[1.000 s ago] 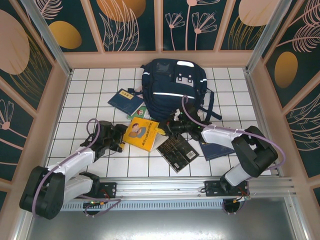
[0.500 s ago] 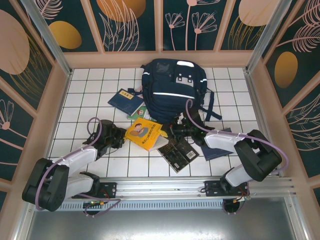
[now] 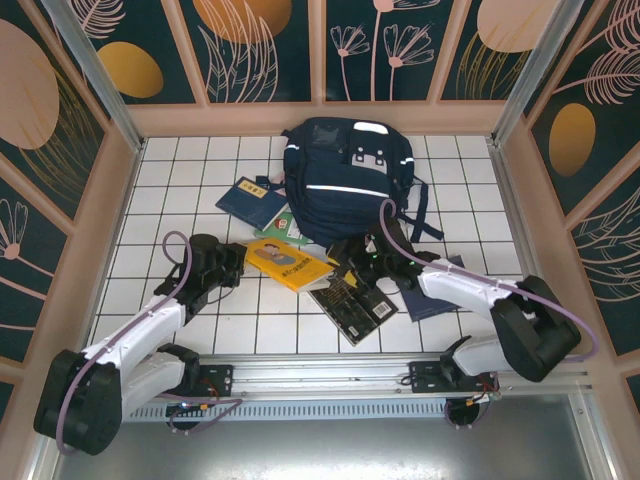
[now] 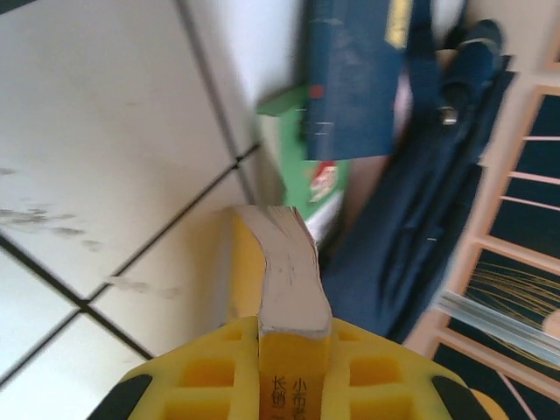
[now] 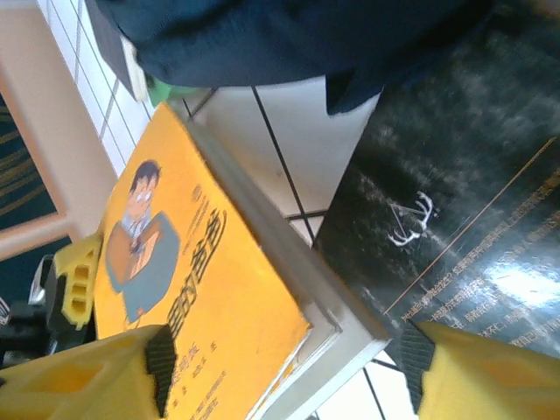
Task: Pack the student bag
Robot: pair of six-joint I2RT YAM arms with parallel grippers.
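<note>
**Yellow book [image 3: 285, 262] pinched at left**

My left gripper [image 3: 232, 266] clamps the yellow book at its 9 o'clock edge; my right gripper [image 3: 352, 262] stands open at its 3 o'clock corner. The student bag [image 3: 345, 180] lies beyond, at 12 o'clock.

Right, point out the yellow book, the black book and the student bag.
yellow book [image 3: 288, 263], top external view, centre of its cover.
black book [image 3: 355, 308], top external view, centre of its cover.
student bag [image 3: 345, 165], top external view, its front panel.
</note>
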